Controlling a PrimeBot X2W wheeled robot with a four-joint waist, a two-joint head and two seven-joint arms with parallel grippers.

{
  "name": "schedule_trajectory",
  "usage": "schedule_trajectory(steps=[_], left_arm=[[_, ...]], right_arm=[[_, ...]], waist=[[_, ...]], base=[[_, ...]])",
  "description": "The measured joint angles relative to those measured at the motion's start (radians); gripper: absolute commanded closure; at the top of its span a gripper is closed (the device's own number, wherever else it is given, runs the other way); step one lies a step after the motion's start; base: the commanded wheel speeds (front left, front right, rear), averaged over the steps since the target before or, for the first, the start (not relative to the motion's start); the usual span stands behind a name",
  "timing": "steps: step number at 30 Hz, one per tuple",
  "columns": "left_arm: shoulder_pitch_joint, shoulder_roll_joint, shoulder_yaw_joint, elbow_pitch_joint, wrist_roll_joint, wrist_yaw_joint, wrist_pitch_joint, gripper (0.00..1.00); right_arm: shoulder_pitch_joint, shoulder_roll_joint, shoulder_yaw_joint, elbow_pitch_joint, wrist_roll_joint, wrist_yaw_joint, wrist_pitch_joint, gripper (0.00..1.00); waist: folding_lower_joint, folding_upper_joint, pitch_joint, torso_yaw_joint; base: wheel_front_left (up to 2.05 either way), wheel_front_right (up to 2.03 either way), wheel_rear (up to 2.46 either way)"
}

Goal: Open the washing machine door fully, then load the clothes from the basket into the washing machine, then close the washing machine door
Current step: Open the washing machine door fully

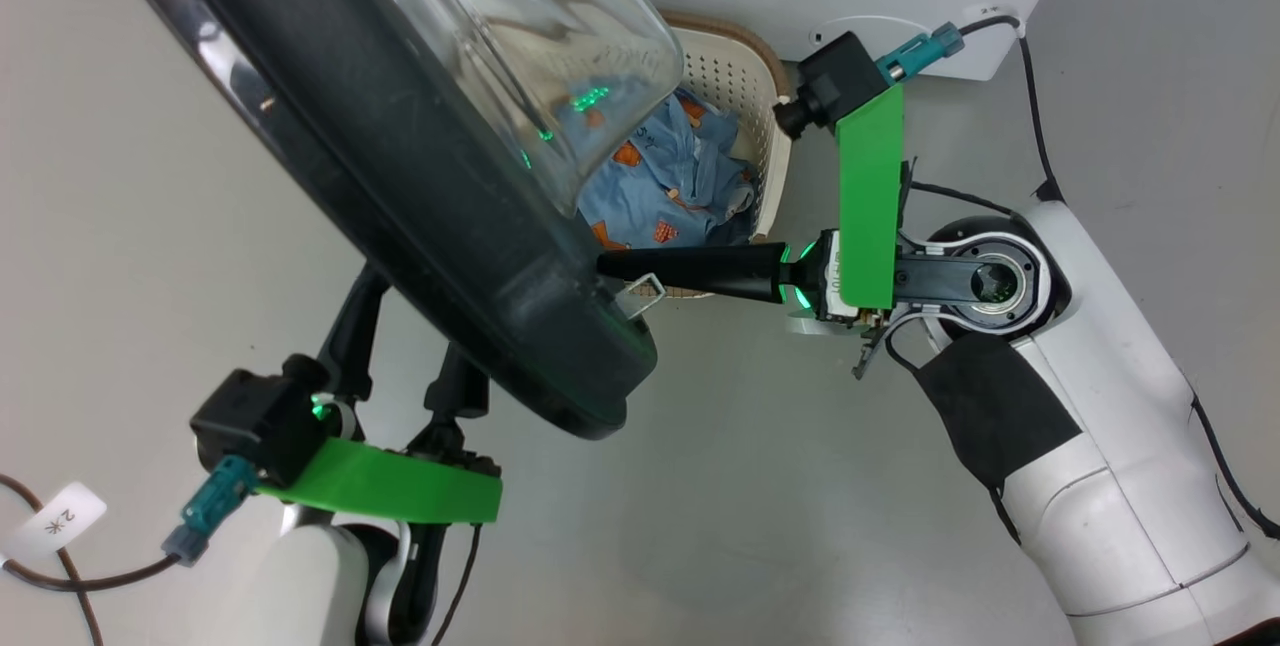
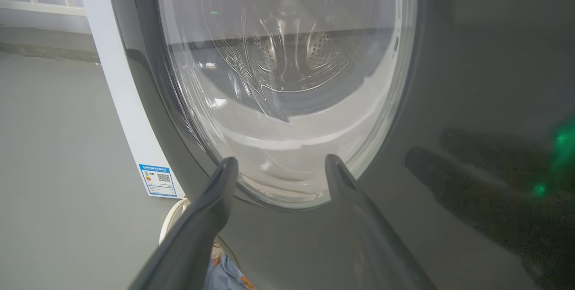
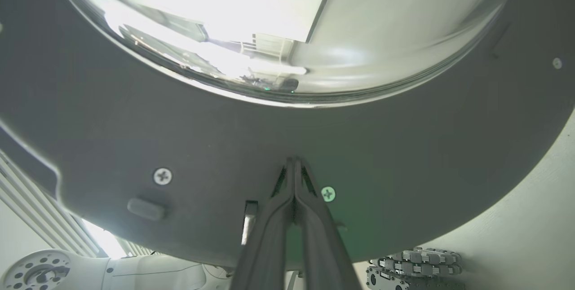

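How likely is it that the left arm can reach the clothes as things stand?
Probably not: the washing machine door stands between the open left pincer and the clothes in the basket.

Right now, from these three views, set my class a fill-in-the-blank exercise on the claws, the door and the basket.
1. The right claw, its tips at the inner rim of the door, is ____.
2. The left claw, facing the door from the outside, is ____.
3. The clothes in the basket are mostly light ____ with orange prints.

Missing words: shut; open; blue.
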Motion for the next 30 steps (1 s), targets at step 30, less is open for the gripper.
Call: schedule_trajectory(steps=[30], left_arm=[[0.109,0.001,0.135,0.041,0.061,-0.035,0.000,0.00]], right_arm=[[0.180,-0.012,-0.175,0.050,0.058,0.000,-0.106,1.00]], waist=[[-0.0001,0.0000,-0.138,-0.079]], base=[[0.00,0.00,0.00]])
